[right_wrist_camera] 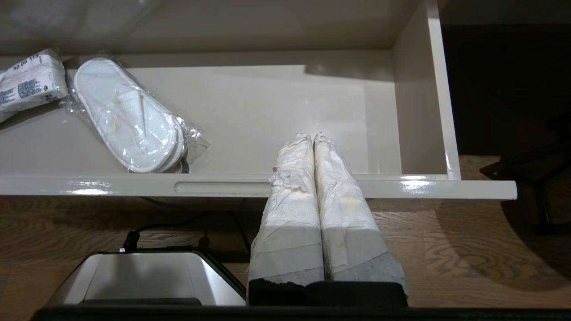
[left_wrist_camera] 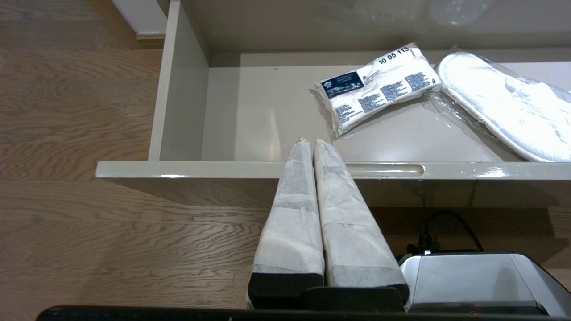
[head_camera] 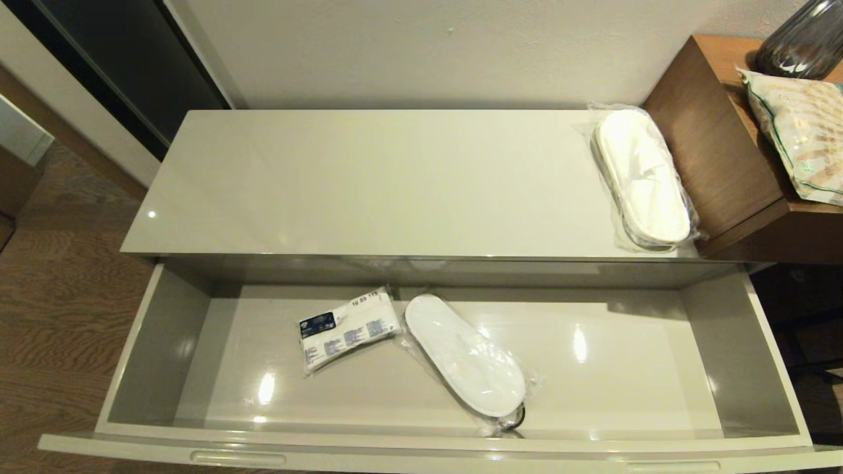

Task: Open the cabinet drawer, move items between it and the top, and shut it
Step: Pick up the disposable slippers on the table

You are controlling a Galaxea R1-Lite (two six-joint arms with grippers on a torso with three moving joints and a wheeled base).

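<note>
Two light, slippery clear-wrapped white slippers (head_camera: 466,355), best pinched mid-sole, lie beyond the closed left gripper (left_wrist_camera: 310,141) and closed right gripper (right_wrist_camera: 312,136).

You see that each gripper, the left gripper (left_wrist_camera: 308,141) and the right gripper (right_wrist_camera: 312,136), has two long tapered fingers wrapped in wrinkled white tape, fixed in a black base. The right one's tape looks yellowish and frayed. Beside them sits the silver-grey base housing (left_wrist_camera: 473,278) with a black cable (left_wrist_camera: 439,225).
</note>
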